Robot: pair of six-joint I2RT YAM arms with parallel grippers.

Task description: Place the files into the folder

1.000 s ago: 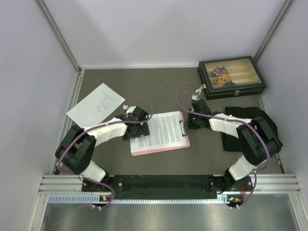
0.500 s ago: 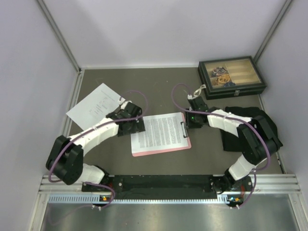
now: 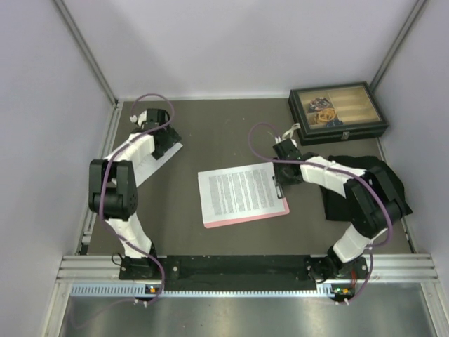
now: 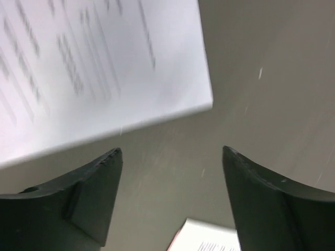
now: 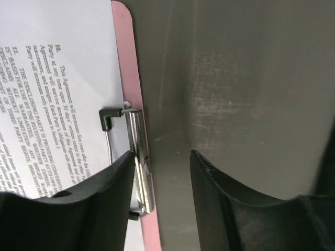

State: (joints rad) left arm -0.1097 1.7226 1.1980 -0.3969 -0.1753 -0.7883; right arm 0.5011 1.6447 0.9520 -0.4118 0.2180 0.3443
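- Left fingers (image 4: 78, 193) stand wide and empty: lower them onto the sparse sheet (image 4: 78, 78) at its corner.
- Right fingers (image 5: 78, 209), narrowly apart, apparently flank the clip (image 5: 137, 157); let go of it, leaving the folder (image 5: 128, 63) flat.

The top camera looks steeply down from high at the near edge over the whole table (image 3: 224, 133). Each wrist camera sits close above the tabletop: left over a sheet (image 4: 78, 68), right over the folder clip (image 5: 137, 157), both visible from above too.

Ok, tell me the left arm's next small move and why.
Probably lower the open left claw onto the corner of the sparse sheet: it hangs empty just short of it, while the dense sheet already lies on the pink folder.
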